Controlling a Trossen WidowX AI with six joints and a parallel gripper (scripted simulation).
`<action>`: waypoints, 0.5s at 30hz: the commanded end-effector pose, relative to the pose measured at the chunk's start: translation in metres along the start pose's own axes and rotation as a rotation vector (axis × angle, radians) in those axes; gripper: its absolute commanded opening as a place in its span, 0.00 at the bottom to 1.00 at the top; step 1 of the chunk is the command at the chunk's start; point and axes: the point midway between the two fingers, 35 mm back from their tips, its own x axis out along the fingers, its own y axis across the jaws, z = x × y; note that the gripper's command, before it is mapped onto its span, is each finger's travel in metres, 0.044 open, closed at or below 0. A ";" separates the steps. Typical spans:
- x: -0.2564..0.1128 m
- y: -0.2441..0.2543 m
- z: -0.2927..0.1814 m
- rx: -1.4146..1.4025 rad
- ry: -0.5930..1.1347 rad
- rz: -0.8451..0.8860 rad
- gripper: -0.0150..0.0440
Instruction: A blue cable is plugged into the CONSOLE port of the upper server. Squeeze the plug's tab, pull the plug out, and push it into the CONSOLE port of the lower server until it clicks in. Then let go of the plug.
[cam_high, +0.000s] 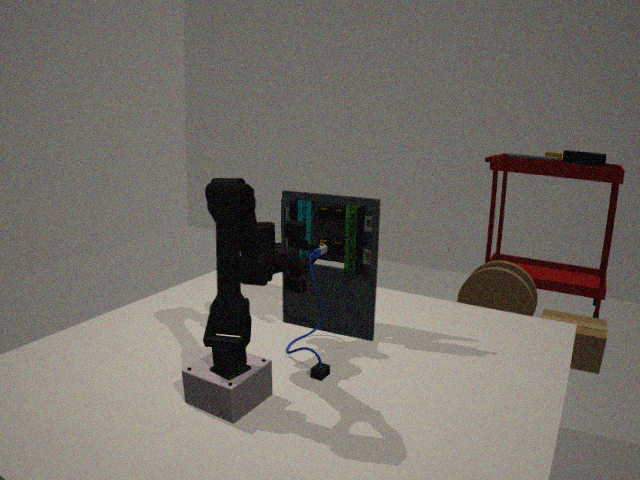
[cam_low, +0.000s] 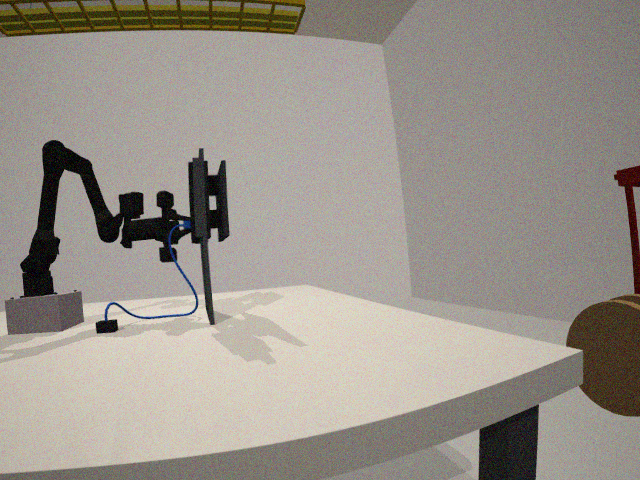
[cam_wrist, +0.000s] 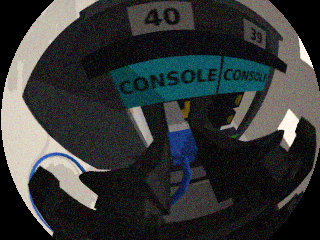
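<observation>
Two fingers of the gripper (cam_high: 316, 254) (cam_low: 189, 225) (cam_wrist: 182, 131) pinch the blue plug (cam_high: 315, 253) (cam_low: 186, 224) (cam_wrist: 182, 146) at the dark upright panel (cam_high: 328, 298) (cam_low: 206, 279) (cam_wrist: 85, 120), below a CONSOLE label (cam_wrist: 167, 81). Seating depth: cannot tell.

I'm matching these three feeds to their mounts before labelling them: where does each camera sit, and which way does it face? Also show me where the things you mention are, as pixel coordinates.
Top: raised behind the arm's base (cam_high: 251, 390) (cam_low: 71, 312), looking slightly down at the upright panel's (cam_high: 328, 304) (cam_low: 206, 279) port side; the whole arm shows.
Exterior: to the side, low over the table (cam_high: 439, 413) (cam_low: 361, 392), seeing the panel nearly edge-on; arm in profile.
Wrist: on the arm, facing the CONSOLE labels (cam_wrist: 170, 80); only the end effector (cam_high: 319, 252) (cam_low: 189, 224) (cam_wrist: 178, 128) shows.
Top and exterior share the red cart (cam_high: 555, 169) (cam_low: 628, 176); all three, the blue cable (cam_high: 321, 304) (cam_low: 183, 268) (cam_wrist: 186, 175).
</observation>
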 end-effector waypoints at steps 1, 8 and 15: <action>0.001 -0.001 0.001 0.003 -0.004 -0.006 0.25; 0.003 -0.001 0.002 0.003 -0.004 -0.006 0.25; 0.004 -0.001 0.002 0.003 -0.004 -0.006 0.25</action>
